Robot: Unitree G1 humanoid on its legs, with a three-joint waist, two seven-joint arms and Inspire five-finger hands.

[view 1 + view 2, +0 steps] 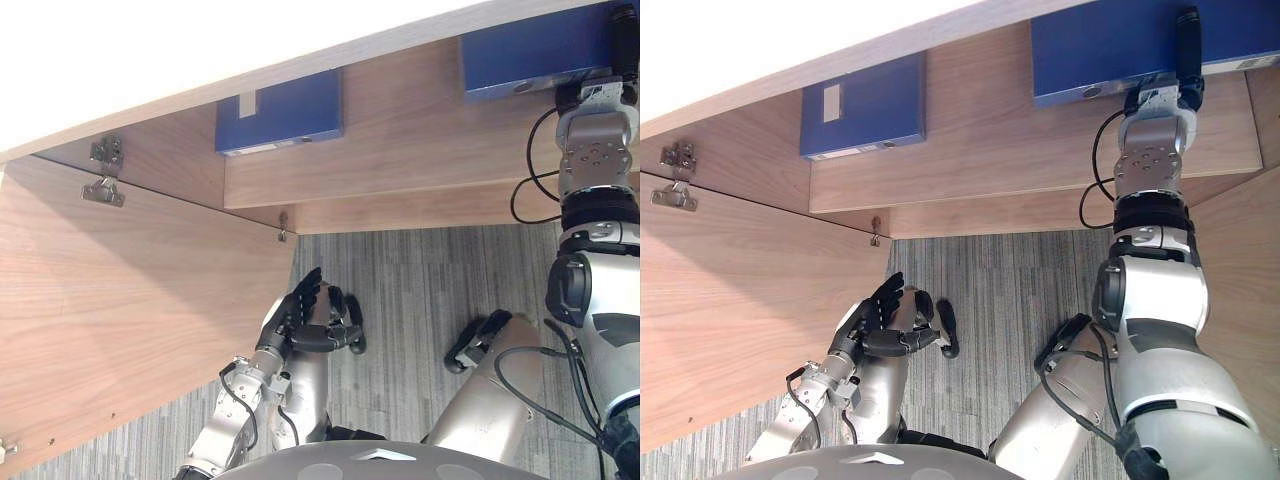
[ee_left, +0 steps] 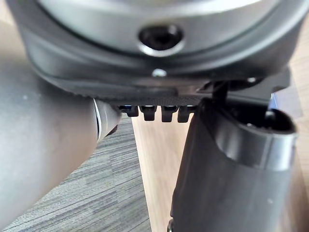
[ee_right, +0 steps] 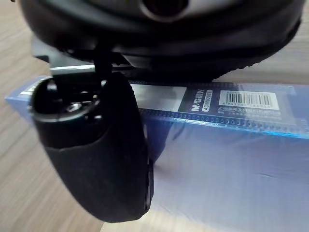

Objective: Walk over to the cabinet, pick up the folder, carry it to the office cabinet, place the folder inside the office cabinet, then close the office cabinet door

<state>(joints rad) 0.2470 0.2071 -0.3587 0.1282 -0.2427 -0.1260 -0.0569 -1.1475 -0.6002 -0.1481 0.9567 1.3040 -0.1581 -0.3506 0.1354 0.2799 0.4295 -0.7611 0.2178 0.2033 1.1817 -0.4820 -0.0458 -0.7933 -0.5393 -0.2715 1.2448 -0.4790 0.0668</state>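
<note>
A blue folder [image 1: 1110,50] lies on the shelf inside the wooden office cabinet [image 1: 1020,160], at the upper right. My right hand [image 1: 1185,45] reaches into the cabinet and rests on the folder. In the right wrist view its thumb [image 3: 106,159] presses down on the folder's blue cover [image 3: 227,164], while the fingers are hidden. My left hand [image 1: 305,315] hangs low in front of the cabinet, over the carpet, with straight fingers and nothing in it.
A second blue folder [image 1: 280,110] lies further left on the same shelf. The cabinet's left door [image 1: 130,320] stands wide open, its hinges [image 1: 105,170] showing. Another wooden panel [image 1: 1245,250] rises at the right. Grey carpet [image 1: 420,300] lies below.
</note>
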